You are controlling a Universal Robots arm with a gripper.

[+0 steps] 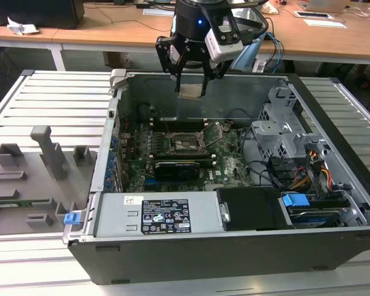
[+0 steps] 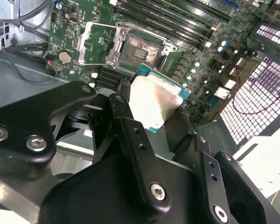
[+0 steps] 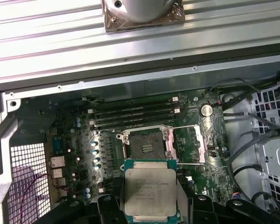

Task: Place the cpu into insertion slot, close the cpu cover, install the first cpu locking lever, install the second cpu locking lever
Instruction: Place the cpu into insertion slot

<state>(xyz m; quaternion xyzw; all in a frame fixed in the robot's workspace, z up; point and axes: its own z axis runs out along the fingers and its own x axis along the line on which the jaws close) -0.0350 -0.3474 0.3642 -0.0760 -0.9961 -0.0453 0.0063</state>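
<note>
My gripper (image 1: pixel 192 79) hangs above the open computer case, shut on the cpu (image 1: pixel 191 91), a flat square chip with a pale metal face. In both wrist views the cpu (image 2: pixel 151 100) (image 3: pixel 149 186) sits flat between the black fingers (image 2: pixel 123 109), well above the board. The insertion slot (image 3: pixel 147 145) (image 2: pixel 140 49) (image 1: pixel 186 145) lies bare on the green motherboard, a dark square socket with a metal rim. The cpu cover (image 3: pixel 190 144) (image 2: pixel 95 44), a thin metal frame with a cut-out centre, is swung open beside the socket.
Long memory slots (image 3: pixel 135 114) run along one side of the socket. A power supply box (image 1: pixel 166 216) fills the case's near side and a metal drive cage (image 1: pixel 290 129) with cables stands at the exterior view's right. Grey fixtures (image 1: pixel 24 179) sit on the slatted table outside.
</note>
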